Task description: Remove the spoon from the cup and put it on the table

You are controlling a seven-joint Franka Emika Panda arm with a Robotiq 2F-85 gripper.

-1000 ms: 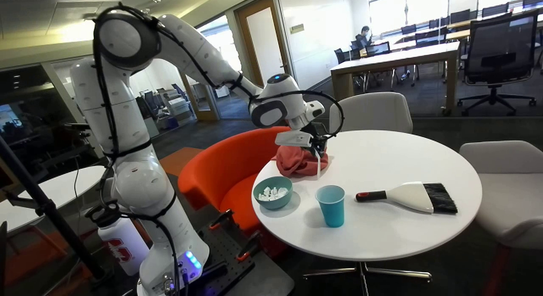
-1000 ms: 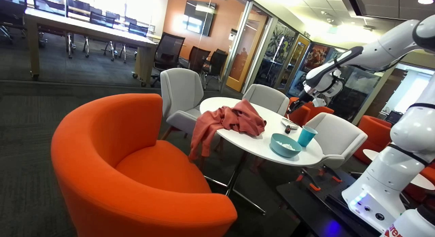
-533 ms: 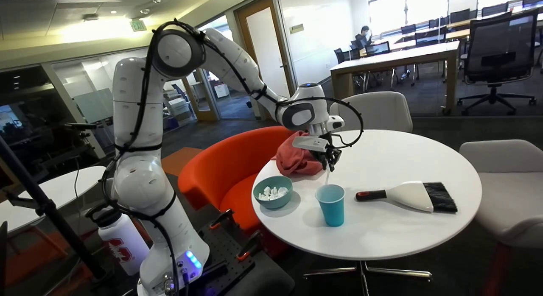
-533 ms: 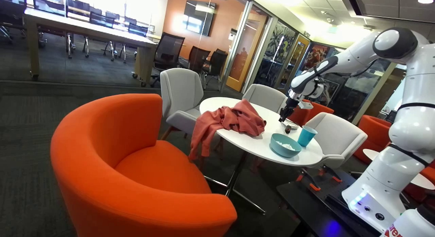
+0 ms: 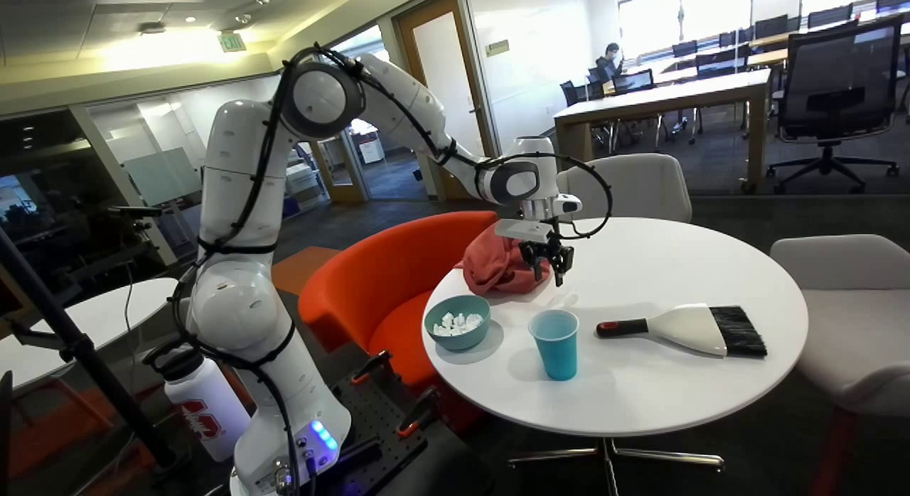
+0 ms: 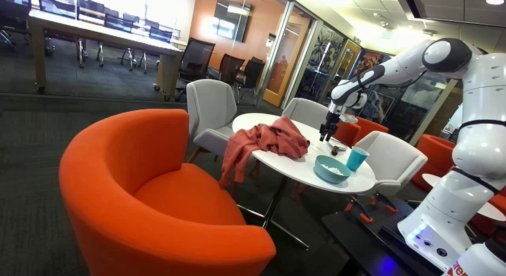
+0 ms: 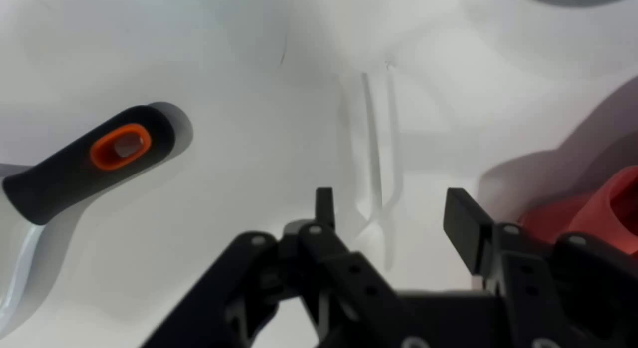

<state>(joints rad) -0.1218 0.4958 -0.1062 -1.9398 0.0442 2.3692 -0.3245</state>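
Observation:
A white plastic spoon (image 5: 566, 299) lies flat on the white round table (image 5: 675, 261), behind the cup; its thin handle shows in the wrist view (image 7: 373, 148). In that view the spoon's bowl end lies between and below my fingertips. My gripper (image 5: 549, 279) is open, points down above the spoon and holds nothing; it also shows in the wrist view (image 7: 389, 203) and in an exterior view (image 6: 324, 139). The teal cup (image 5: 559, 357) stands upright on the table with no spoon standing out of it; it shows in both exterior views (image 6: 356, 160).
A teal bowl (image 5: 442, 340) with white pieces stands beside the cup. A crumpled red cloth (image 5: 494, 268) lies at the table's edge, close to my gripper. A brush (image 5: 682, 325) with a black handle (image 7: 79, 168) lies to the right. An orange chair (image 6: 166, 205) stands against the table.
One second ago the spoon hung from my gripper above the table. The gripper came down and turned to point downward, then opened. The spoon now lies on the table.

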